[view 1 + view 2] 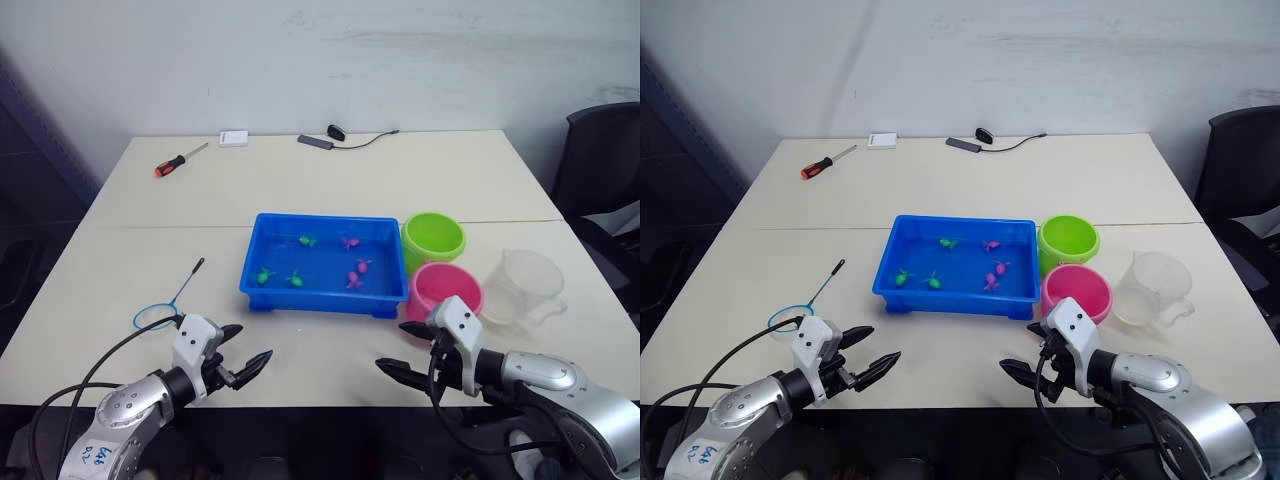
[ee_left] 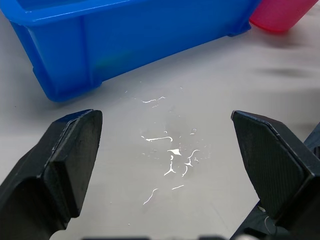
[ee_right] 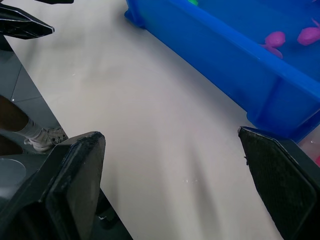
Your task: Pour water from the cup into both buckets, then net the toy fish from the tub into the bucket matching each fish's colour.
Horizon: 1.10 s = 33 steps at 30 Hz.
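The blue tub point(image 1: 322, 291) sits mid-table with several green and pink toy fish point(image 1: 352, 279) inside. To its right stand the lime green bucket point(image 1: 433, 238) and, nearer me, the pink bucket point(image 1: 445, 291). The clear cup point(image 1: 524, 287) stands right of the pink bucket. The net point(image 1: 160, 313) lies left of the tub, its hoop toward me. My left gripper point(image 1: 243, 345) hangs open near the front edge, just right of the hoop. My right gripper point(image 1: 404, 348) is open in front of the pink bucket. Both hold nothing.
A red-handled screwdriver point(image 1: 178, 160), a small white box point(image 1: 234, 138) and a dark device with a cable point(image 1: 333, 138) lie along the far edge. A dark chair point(image 1: 600, 180) stands off the right side. Water drops point(image 2: 170, 155) spot the table before the tub.
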Available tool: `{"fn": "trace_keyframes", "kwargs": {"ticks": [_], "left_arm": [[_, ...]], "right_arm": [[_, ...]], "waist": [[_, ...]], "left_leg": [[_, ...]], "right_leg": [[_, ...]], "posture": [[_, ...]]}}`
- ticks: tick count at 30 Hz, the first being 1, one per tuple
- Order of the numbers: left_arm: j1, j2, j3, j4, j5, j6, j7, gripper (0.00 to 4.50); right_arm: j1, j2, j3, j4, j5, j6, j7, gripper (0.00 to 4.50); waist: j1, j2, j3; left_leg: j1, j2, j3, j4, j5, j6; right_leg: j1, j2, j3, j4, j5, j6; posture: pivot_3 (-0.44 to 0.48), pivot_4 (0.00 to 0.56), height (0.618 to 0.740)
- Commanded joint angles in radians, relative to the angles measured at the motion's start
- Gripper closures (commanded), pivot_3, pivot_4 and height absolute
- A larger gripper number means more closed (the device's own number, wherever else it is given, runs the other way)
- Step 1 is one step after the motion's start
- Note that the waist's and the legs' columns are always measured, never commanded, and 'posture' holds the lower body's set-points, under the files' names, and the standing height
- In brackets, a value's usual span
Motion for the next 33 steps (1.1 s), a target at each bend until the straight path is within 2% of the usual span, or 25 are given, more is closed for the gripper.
{"fn": "trace_keyframes", "kwargs": {"ticks": [1, 11, 19, 23, 29, 33], "left_arm": [[-0.001, 0.01, 0.005, -0.027, 0.004, -0.03, -0.017, 0.04], [-0.035, 0.016, 0.036, 0.017, -0.022, -0.14, -0.123, 0.04], [-0.048, 0.016, 0.05, 0.039, -0.024, -0.163, -0.138, 0.04], [-0.081, 0.033, 0.071, 0.061, -0.054, -0.192, -0.196, 0.04], [-0.274, 0.119, 0.061, 0.13, -0.089, -0.113, -0.263, 0.04], [-0.409, 0.136, 0.012, 0.218, -0.085, -0.106, -0.328, 0.04]], "right_arm": [[-0.006, 0.006, -0.01, -0.031, 0.008, -0.019, 0.003, 0.0], [-0.011, 0.01, -0.004, -0.024, 0.007, -0.028, 0.004, 0.0], [-0.015, 0.014, -0.003, -0.021, 0.004, -0.033, 0.005, 0.0], [-0.017, 0.017, -0.012, -0.018, 0.007, -0.035, 0.004, 0.0], [-0.035, -0.004, -0.192, -0.007, 0.064, -0.015, -0.015, 0.0], [-0.034, 0.007, -0.378, -0.012, 0.12, 0.021, -0.074, 0.0]], "waist": [[0.0, 0.0, 0.0], [0.0, 0.001, 0.0], [0.0, 0.001, 0.0], [0.001, 0.001, 0.0], [0.004, -0.001, 0.001], [0.002, -0.001, 0.0]], "left_leg": [[0.0, 0.0, 0.0, 0.0, 0.0, 0.0], [0.0, 0.0, 0.0, 0.0, 0.0, 0.0], [0.0, 0.0, 0.0, 0.0, 0.0, 0.0], [0.0, 0.0, 0.0, 0.0, 0.0, 0.0], [0.0, -0.001, 0.0, 0.0, 0.001, 0.0], [-0.003, -0.002, 0.001, 0.001, 0.002, 0.0]], "right_leg": [[0.0, 0.0, 0.0, 0.0, 0.0, 0.0], [0.0, 0.0, 0.0, 0.0, 0.0, 0.0], [0.0, 0.0, -0.001, 0.0, 0.0, 0.0], [0.0, 0.0, -0.001, 0.0, 0.001, -0.001], [0.0, 0.0, -0.003, 0.0, 0.003, -0.001], [0.001, 0.002, -0.004, 0.0, 0.003, 0.0]], "posture": [[0.0, 0.15, 0.74], [0.0, 0.15, 0.74], [0.0, 0.15, 0.74], [0.0, 0.15, 0.74], [0.0, 0.15, 0.74], [0.0, 0.15, 0.74]]}}
